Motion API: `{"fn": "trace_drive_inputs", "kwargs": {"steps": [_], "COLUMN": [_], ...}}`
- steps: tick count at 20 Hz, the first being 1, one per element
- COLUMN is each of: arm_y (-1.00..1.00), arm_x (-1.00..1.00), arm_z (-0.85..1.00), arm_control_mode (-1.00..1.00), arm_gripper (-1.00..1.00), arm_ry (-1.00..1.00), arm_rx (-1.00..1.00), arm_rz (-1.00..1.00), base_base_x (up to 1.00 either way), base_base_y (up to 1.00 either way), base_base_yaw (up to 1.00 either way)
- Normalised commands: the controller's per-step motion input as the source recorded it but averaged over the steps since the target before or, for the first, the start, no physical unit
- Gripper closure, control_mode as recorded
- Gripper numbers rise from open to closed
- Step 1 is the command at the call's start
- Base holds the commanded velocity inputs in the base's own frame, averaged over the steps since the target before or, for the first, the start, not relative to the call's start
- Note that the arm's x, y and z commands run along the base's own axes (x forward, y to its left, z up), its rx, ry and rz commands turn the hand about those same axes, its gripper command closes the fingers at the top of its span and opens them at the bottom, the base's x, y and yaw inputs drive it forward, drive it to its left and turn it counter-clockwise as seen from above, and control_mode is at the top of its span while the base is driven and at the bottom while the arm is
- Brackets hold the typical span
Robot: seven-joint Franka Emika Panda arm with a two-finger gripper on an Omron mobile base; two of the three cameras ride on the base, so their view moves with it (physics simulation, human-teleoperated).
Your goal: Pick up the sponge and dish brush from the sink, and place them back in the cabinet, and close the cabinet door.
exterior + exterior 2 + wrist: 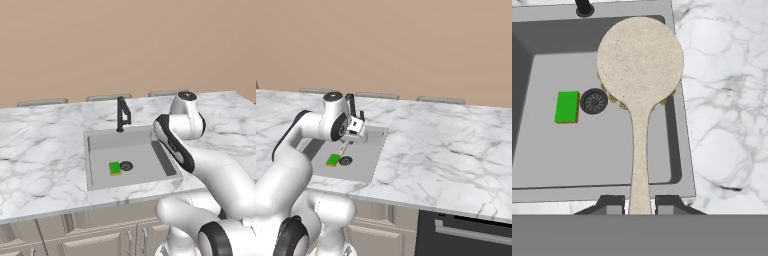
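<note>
My gripper (639, 202) is shut on the thin pale handle of the dish brush (640, 60). The brush's round cream head hangs above the right half of the grey sink (587, 155). In the right base view the gripper (349, 141) hovers over the sink (368, 150) with the dish brush (343, 149) pointing down. The green sponge (567, 106) lies flat on the basin floor, just left of the round drain (593, 101). In the left base view the sponge (115, 168) sits beside the drain (126, 165). The cabinet and the cabinet door are below the counter.
A black faucet (121, 114) stands at the sink's back rim. White marble counter (446, 150) spreads to both sides. Chair backs (108, 96) line the far edge. Beige base doors (100, 240) sit below, and a dark appliance front (466, 230) is at the lower right.
</note>
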Motion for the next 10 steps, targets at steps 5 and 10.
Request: {"fn": "trace_drive_inputs", "kwargs": {"steps": [5,10], "arm_y": [-0.02,0.00], "arm_x": [-0.27,-0.20], "arm_z": [0.03,0.00], "arm_control_mode": [-1.00,-1.00], "arm_gripper": [1.00,1.00], "arm_ry": [0.00,0.00], "arm_rx": [0.00,-0.01], "arm_rz": [0.00,0.00], "base_base_x": [0.00,0.00], "base_base_y": [0.00,0.00], "base_base_yaw": [0.00,0.00]}}
